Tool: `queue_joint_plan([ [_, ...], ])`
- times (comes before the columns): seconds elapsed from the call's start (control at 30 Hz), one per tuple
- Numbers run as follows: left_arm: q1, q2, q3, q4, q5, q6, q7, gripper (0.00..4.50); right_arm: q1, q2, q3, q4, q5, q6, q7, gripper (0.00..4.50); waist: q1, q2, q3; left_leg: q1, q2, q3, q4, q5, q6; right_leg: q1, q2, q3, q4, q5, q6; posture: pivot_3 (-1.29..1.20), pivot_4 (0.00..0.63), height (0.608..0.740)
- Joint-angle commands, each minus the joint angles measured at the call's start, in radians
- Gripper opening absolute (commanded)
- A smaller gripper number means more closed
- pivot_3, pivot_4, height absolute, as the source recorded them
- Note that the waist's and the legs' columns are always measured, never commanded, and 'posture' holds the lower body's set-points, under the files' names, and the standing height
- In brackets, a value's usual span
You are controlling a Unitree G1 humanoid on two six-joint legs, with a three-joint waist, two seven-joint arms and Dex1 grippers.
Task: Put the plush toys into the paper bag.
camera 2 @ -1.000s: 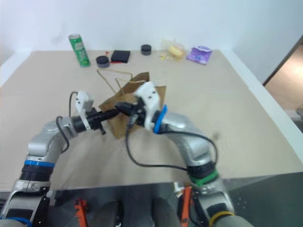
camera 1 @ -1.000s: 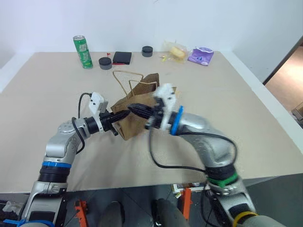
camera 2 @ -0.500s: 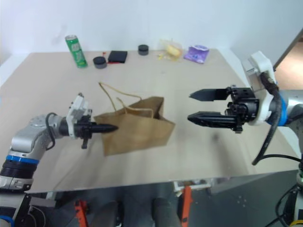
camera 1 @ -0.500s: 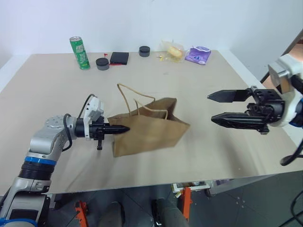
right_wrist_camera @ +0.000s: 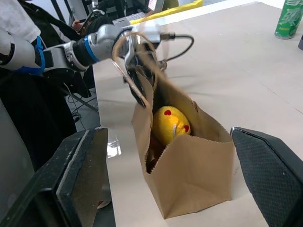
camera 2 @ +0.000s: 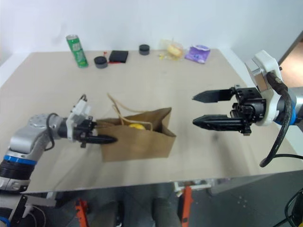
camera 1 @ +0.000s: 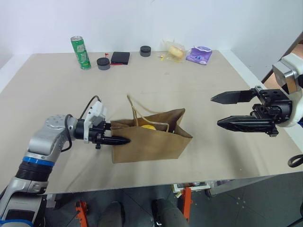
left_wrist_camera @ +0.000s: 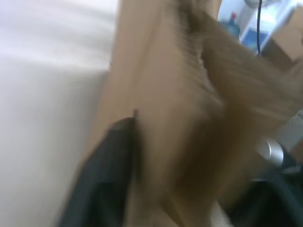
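Observation:
The brown paper bag [camera 1: 152,142] stands upright near the table's front edge, its mouth open and its cord handles [camera 1: 134,106] up. A yellow plush toy [right_wrist_camera: 169,124] with red marks sits inside, its top showing in the head views as a yellow plush toy [camera 1: 148,126]. An orange-brown patch [right_wrist_camera: 151,155] shows beneath it. My left gripper [camera 1: 115,135] is at the bag's left rim, open, with the paper wall between its fingers [left_wrist_camera: 105,170]. My right gripper [camera 1: 215,111] hovers open and empty to the right of the bag, pointing at it.
Along the table's far edge stand a green can [camera 1: 81,52], two black round lids [camera 1: 103,62], a black wallet [camera 1: 121,57], a yellow item in clear wrapping [camera 1: 176,51] and a purple pouch [camera 1: 200,55]. The table's right edge [camera 1: 265,90] lies below my right gripper.
My right gripper left the bag's mouth, swung far right and opened. The bag has gone from tilted to upright with its mouth open. My left gripper's fingers have parted at the rim.

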Motion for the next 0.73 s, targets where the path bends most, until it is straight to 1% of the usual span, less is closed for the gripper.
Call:
queue_joint_plan([
  [0.03, 0.009, 0.081, 0.131, -0.061, -0.098, 0.116, 0.029, 4.46, -0.009, -0.031, -0.023, 0.010, -0.003, -0.006, -0.012, 4.50, -0.001, 0.001, 0.000, 0.000, 0.000, 0.000, 0.000, 0.000, 0.000, 0.000, 0.000, 0.000, 0.000, 0.000, 0.000, 0.00, 0.150, 0.740],
  [0.1, 0.025, 0.121, 0.200, -0.084, -0.154, 0.184, 0.056, 4.46, -0.001, -0.034, -0.034, 0.030, -0.011, -0.002, -0.031, 4.50, -0.001, 0.001, 0.000, 0.000, 0.001, 0.000, 0.000, -0.001, -0.001, 0.000, 0.001, 0.000, 0.000, -0.001, -0.001, 0.00, 0.150, 0.740],
  [0.17, 0.021, 0.143, 0.259, -0.085, -0.171, 0.207, 0.108, 4.46, 0.007, -0.031, -0.028, 0.050, -0.033, 0.005, -0.074, 4.50, 0.000, 0.001, 0.001, 0.000, 0.001, 0.000, 0.000, -0.001, -0.001, 0.000, 0.001, -0.001, 0.000, -0.001, -0.001, 0.00, 0.150, 0.740],
  [0.2, 0.008, 0.156, 0.288, -0.069, -0.170, 0.216, 0.137, 4.46, 0.009, -0.024, -0.018, 0.060, -0.052, 0.005, -0.105, 4.50, 0.001, 0.001, 0.001, 0.000, 0.001, 0.000, 0.000, -0.001, -0.001, 0.000, 0.001, -0.001, 0.000, -0.001, -0.001, 0.00, 0.150, 0.740],
  [0.23, 0.002, 0.175, 0.308, -0.022, -0.136, 0.187, 0.161, 4.46, 0.013, -0.014, -0.002, 0.073, -0.083, -0.007, -0.137, 4.50, 0.002, 0.001, 0.001, 0.000, 0.001, 0.000, 0.000, -0.001, -0.001, 0.000, 0.000, -0.001, 0.000, -0.001, -0.001, 0.00, 0.150, 0.740],
  [0.33, 0.013, 0.238, 0.297, 0.086, -0.004, 0.076, 0.214, 4.46, 0.019, 0.008, 0.031, 0.108, -0.148, -0.045, -0.185, 4.50, 0.001, 0.001, 0.001, 0.000, 0.001, 0.000, 0.000, -0.001, -0.001, 0.000, 0.000, -0.001, 0.000, -0.001, -0.001, 0.00, 0.150, 0.740],
  [0.43, 0.021, 0.286, 0.297, 0.166, 0.057, 0.011, 0.220, 4.46, 0.020, 0.025, 0.057, 0.161, -0.213, -0.088, -0.228, 4.50, 0.000, 0.001, 0.001, 0.001, 0.001, 0.002, 0.000, -0.001, -0.001, -0.001, 0.000, 0.000, 0.000, -0.001, -0.002, 0.00, 0.150, 0.740],
  [0.57, 0.033, 0.307, 0.299, 0.267, 0.101, -0.058, 0.204, 4.46, 0.021, 0.052, 0.075, 0.205, -0.257, -0.118, -0.245, 4.50, 0.001, 0.001, 0.001, 0.000, 0.001, 0.003, -0.001, -0.002, -0.002, -0.002, 0.000, 0.000, 0.000, -0.001, -0.002, 0.00, 0.150, 0.740],
  [0.73, 0.104, 0.295, 0.309, 0.226, 0.089, -0.062, 0.197, 4.46, 0.013, 0.078, 0.086, 0.242, -0.291, -0.154, -0.247, 4.50, 0.001, 0.001, 0.001, -0.002, 0.002, 0.003, -0.001, -0.003, -0.004, -0.004, 0.000, 0.000, 0.000, -0.002, -0.002, 0.00, 0.150, 0.740],
])
